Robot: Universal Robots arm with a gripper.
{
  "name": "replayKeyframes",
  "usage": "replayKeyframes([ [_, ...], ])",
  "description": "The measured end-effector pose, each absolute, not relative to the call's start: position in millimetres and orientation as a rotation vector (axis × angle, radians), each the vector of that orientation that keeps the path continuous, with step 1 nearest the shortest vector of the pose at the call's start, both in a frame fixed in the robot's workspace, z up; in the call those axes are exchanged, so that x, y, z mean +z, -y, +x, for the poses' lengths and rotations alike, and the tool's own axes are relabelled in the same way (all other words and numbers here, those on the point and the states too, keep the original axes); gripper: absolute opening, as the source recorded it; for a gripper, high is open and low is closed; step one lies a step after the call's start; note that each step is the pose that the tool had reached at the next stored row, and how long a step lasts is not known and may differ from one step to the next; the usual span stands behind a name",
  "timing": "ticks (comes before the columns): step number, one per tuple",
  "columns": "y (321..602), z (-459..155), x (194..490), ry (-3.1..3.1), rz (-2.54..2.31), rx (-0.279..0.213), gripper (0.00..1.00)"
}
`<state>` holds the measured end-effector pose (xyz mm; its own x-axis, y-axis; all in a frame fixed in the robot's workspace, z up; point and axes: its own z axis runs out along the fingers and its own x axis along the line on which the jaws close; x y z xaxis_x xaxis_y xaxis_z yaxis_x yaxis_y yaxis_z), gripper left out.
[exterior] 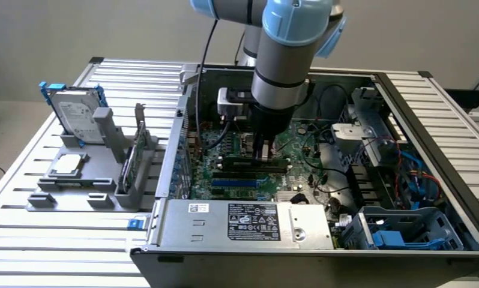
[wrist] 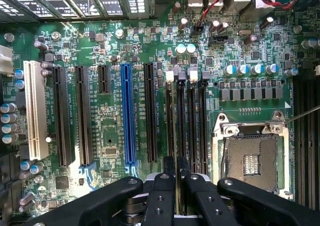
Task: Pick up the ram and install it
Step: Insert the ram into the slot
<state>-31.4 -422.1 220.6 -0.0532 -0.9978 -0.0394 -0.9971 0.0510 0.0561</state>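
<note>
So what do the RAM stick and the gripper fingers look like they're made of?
RAM: dark green circuit board, matte, seen edge-on at the slots; chips too small to tell. Gripper fingers: black, matte, bolted together, likely plastic or coated metal; they pinch the stick's edge.

Exterior view looks down from high; wrist view hovers close (both share the motherboard (exterior: 248,165) (wrist: 115,136)).

The dark ram (exterior: 251,162) stands on edge among the motherboard's slots.
</note>
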Motion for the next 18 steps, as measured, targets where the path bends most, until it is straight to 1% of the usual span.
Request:
replayKeyframes([
  [12,421.7,-31.5,217.9,2.27,2.155,-0.105,0.15],
  [13,421.7,-31.5,217.9,2.27,2.155,-0.105,0.16],
  [14,421.7,-31.5,217.8,2.27,2.155,-0.105,0.22],
  [15,421.7,-31.5,217.8,2.27,2.155,-0.105,0.22],
  [16,421.7,-31.5,218.0,2.27,2.155,-0.105,0.29],
  [18,421.7,-31.5,220.8,2.27,2.155,-0.105,0.29],
])
